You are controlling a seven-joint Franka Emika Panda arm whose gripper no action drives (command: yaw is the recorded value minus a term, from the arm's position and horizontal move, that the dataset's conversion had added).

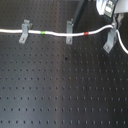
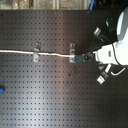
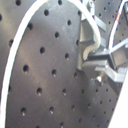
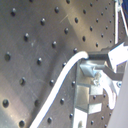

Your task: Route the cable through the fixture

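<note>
Two grey metal clips already carry your thin white cable; seat it in the third clip next; the gripper is holding the cable.

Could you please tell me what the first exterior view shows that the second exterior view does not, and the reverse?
Only the first exterior view shows the cable's red band and the third clip at the first exterior view's right. Only the second exterior view shows a small blue object at the second exterior view's left edge. Both exterior views share the white cable, its green band, two clips and the black perforated board.
</note>
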